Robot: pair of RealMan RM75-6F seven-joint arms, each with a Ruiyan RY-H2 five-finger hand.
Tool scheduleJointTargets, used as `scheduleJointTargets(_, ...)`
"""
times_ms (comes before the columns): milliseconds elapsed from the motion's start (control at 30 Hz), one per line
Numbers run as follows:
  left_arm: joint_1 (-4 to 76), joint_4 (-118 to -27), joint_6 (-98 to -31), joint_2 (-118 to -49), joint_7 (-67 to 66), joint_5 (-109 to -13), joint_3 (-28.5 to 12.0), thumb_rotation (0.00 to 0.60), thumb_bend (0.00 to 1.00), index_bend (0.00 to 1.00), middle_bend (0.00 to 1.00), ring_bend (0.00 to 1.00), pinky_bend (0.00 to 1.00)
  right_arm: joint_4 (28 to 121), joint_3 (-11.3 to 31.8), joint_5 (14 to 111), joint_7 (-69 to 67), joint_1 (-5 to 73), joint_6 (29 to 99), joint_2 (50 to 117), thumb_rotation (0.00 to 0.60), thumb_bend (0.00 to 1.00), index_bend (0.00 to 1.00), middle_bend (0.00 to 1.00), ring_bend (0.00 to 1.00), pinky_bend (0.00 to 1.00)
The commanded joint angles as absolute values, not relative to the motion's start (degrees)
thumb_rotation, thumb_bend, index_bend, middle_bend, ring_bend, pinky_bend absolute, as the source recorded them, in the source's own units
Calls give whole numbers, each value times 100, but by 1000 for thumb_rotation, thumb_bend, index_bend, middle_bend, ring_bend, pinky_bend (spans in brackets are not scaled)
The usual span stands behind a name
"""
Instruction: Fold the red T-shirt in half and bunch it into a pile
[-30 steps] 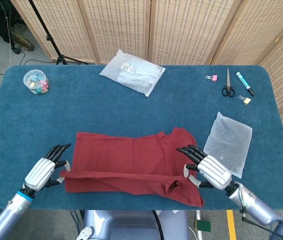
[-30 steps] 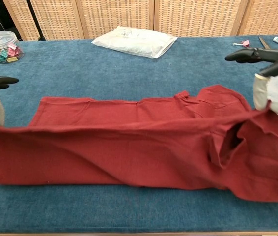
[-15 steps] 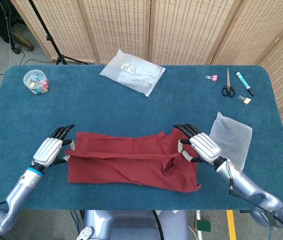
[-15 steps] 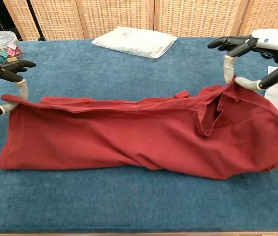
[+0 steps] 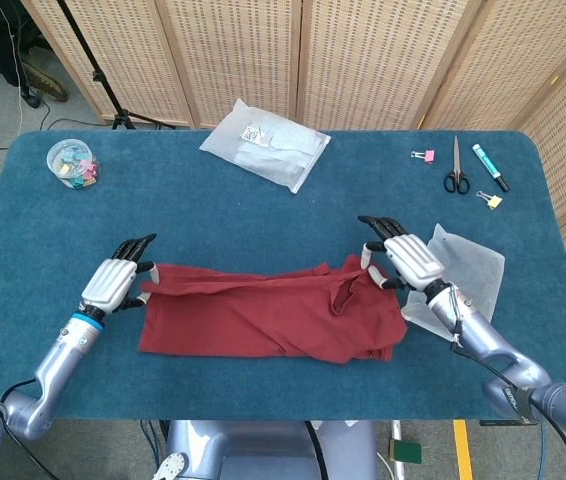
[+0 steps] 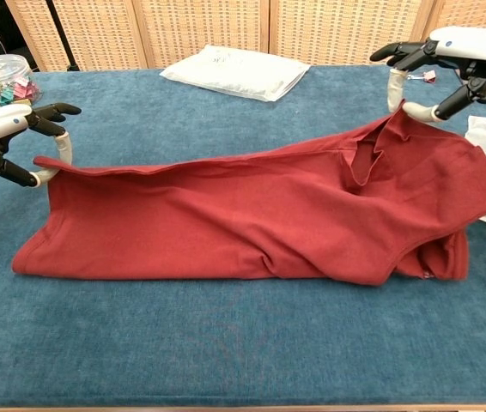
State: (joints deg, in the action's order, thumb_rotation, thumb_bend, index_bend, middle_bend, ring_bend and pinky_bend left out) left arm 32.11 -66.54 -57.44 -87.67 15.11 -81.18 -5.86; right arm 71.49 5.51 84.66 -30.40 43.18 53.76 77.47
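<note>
Fingers of left hand [image 6: 7, 129] and right hand [image 6: 449, 64] each pinching the red T-shirt's [image 6: 252, 215] lifted edge.

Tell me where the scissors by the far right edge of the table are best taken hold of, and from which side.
Judging from the head view, the scissors lie flat and closed, black handle loops nearest the robot and blades pointing away. Best to come from above and pinch across the loops, the bulkiest part. The right hand is nearer, but it currently pinches the red T-shirt.

Left hand [image 5: 115, 286], right hand [image 5: 404, 262]: pinching, raised.
</note>
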Motion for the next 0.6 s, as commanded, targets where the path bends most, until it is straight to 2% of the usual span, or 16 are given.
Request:
scheduleJointTargets(33,3276,-6505,-5668,-8884,1497,-8046,-628,600,529,746,0,0,0,6926,634,8298,-3044,4395,5167,7846,600,646,653,52,0,0)
scheduleJointTargets(600,3507,-5842,-5538,-9354,1370,-7922,-726,600,521,746,0,0,0,6088,753,7980,-3047,4562,4595,8297,600,646,653,51,0,0)
